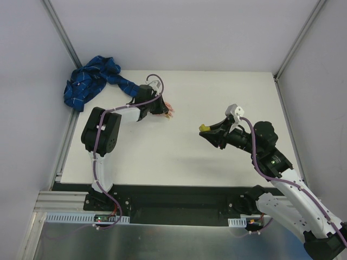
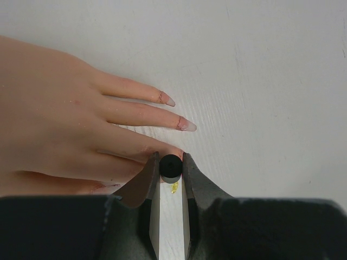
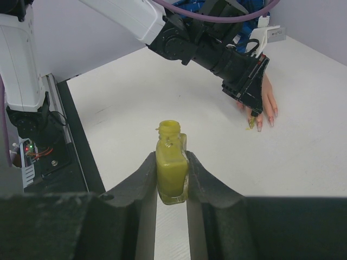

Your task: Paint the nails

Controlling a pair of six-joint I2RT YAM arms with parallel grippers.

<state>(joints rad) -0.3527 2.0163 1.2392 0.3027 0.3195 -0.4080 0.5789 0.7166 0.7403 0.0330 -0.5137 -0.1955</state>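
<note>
My left tool (image 2: pixel 170 158) pinches a small round black cap (image 2: pixel 170 168) at the pinkish nails (image 2: pixel 187 125) of the flesh-coloured mannequin hand (image 2: pixel 59 119) near the worktop's (image 1: pixel 217 97) far-left corner; my right tool (image 3: pixel 171 158) clamps an open yellow polish bottle (image 3: pixel 172 176).

free: bare table (image 1: pixel 179 157) between left pincer (image 2: pixel 171 161) and right pincer (image 3: pixel 172 162) | obstacle: mannequin hand (image 2: pixel 54 124), sleeve (image 1: pixel 89 84) at far-left

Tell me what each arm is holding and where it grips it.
The right gripper clamps the open yellow polish bottle by its body's sides. The left gripper pinches the polish brush by its black cap, over the mannequin hand.
</note>
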